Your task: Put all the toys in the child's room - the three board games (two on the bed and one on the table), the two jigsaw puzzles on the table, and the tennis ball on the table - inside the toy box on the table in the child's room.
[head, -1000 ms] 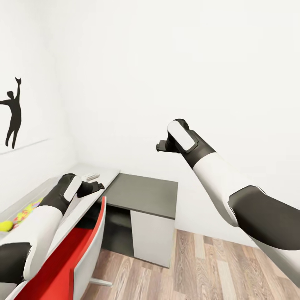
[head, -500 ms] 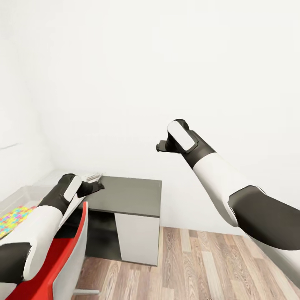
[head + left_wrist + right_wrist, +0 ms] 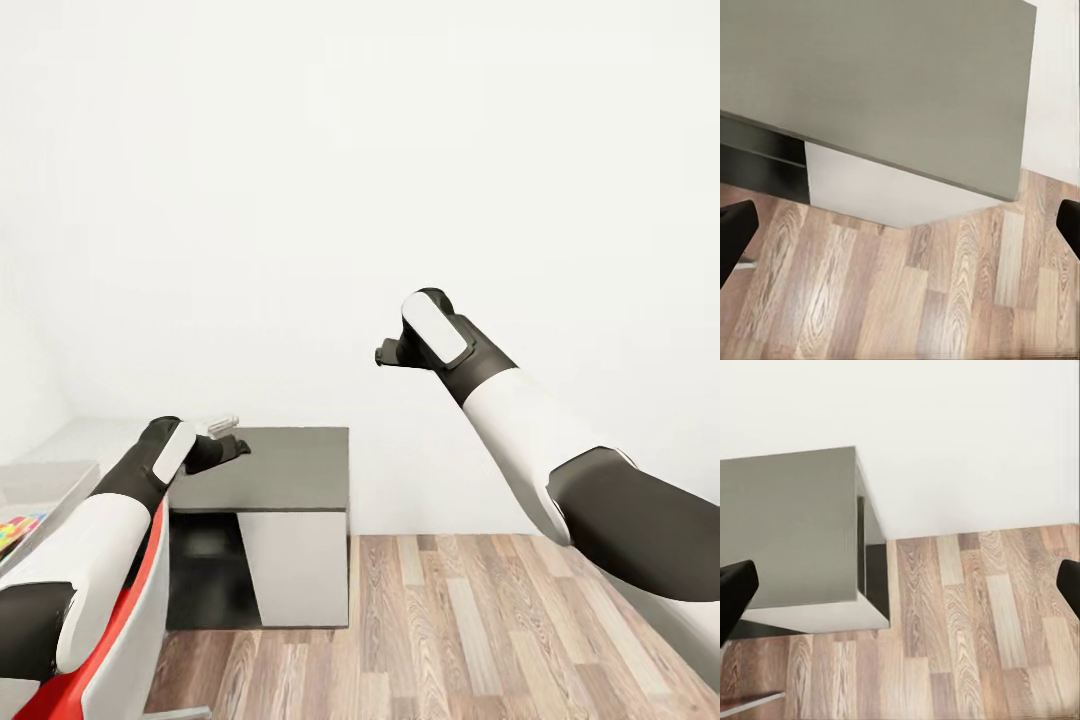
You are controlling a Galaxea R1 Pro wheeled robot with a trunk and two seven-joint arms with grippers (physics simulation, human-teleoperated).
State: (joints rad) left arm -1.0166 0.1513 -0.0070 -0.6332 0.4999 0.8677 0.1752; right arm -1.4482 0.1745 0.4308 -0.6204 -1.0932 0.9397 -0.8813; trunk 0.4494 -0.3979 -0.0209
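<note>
Toys: one jigsaw puzzle [image 3: 18, 527] peeks in beside the red chair [image 3: 130, 620]; both jaws spread wide, empty. Turning could swing the left gripper [image 3: 232, 447] into the surface [image 3: 270, 470].

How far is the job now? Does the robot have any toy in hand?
Done: nothing can be confirmed. A colourful puzzle shows at the head view's left edge, but I cannot tell whether it lies in the toy box. In hand: nothing. The left tool, by the dark desk, and the raised right tool are both open and empty. Left: probably fetching and packing toys.
</note>
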